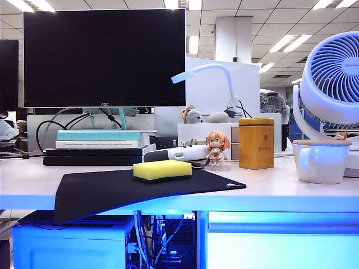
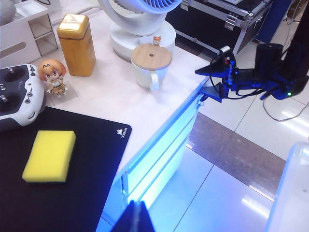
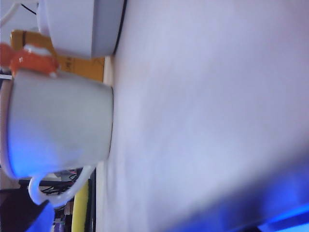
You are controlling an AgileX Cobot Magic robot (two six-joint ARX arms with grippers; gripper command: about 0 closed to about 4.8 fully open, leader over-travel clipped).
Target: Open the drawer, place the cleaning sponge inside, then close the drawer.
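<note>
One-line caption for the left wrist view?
Yellow rectangular foam sponge lies on black mat; white drawer front closed; shut left tool above floor.

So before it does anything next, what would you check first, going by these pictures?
1. Drawer shut, not yet opened: ok as a starting state.
2. Cleaning sponge lying flat on the black mouse mat, untouched: ok.
3. Left gripper shut, holding nothing, above the desk's front edge: ok.
4. Right gripper open and near the drawer front: ok; it shows in the left wrist view, and its camera sees the white mug and desk top close up.
5. Mug, golden tin and figurine stand apart from the sponge: ok.
</note>
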